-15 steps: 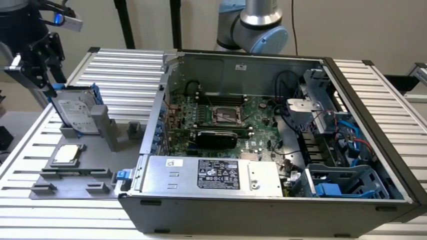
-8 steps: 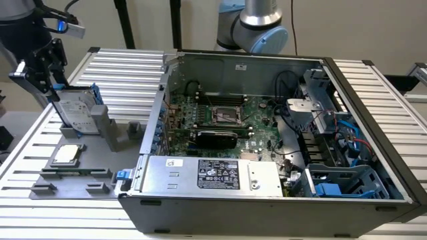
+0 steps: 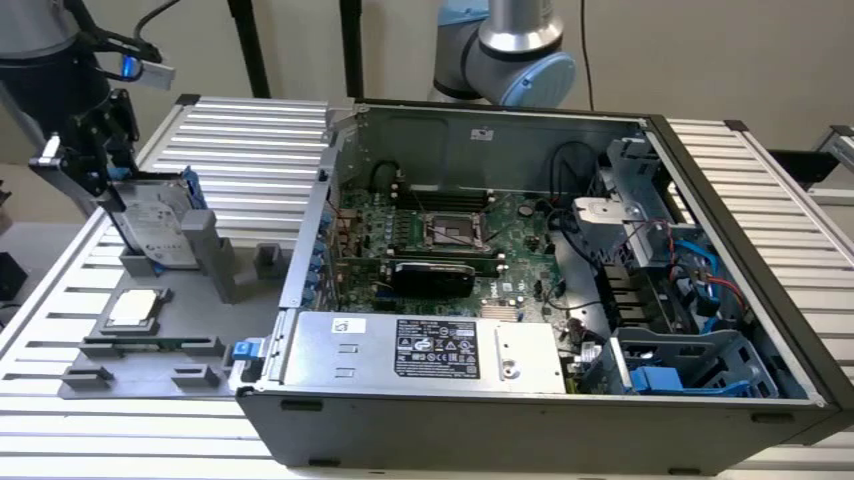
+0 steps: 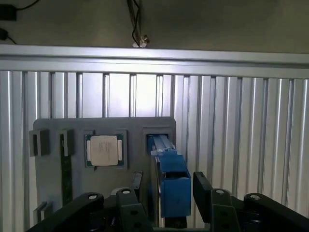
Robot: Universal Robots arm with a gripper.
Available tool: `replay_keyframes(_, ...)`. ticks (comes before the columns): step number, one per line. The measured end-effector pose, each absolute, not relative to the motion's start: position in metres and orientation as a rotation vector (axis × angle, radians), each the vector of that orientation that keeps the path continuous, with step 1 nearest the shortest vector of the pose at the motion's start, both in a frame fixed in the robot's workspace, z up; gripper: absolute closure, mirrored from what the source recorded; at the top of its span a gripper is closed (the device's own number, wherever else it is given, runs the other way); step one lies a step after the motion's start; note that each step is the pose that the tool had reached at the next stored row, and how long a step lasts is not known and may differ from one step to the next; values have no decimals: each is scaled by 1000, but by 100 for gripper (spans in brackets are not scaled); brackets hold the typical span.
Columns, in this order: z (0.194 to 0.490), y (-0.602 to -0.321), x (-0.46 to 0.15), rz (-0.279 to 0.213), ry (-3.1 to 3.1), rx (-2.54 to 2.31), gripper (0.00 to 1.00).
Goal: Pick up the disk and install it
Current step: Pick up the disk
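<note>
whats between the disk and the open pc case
In the exterior view, a grey upright post and a small grey block stand between the disk and the computer case.

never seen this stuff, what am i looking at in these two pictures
A robot arm works at a slatted metal table. One picture comes from a camera off the arm, the other from a camera on the arm's wrist, looking past its gripper. On the table sit an open computer case and a grey tray holding a small square chip and the disk, a hard drive in a blue frame, standing on edge. The open gripper straddles the disk; nothing is lifted yet.
</note>
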State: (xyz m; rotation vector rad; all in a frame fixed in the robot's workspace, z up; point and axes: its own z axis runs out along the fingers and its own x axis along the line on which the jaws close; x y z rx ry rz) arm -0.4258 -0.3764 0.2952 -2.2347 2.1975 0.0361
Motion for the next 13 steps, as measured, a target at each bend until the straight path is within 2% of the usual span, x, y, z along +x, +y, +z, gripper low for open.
replay_keyframes(13,289,-375,-427,35,2168,-2263,0)
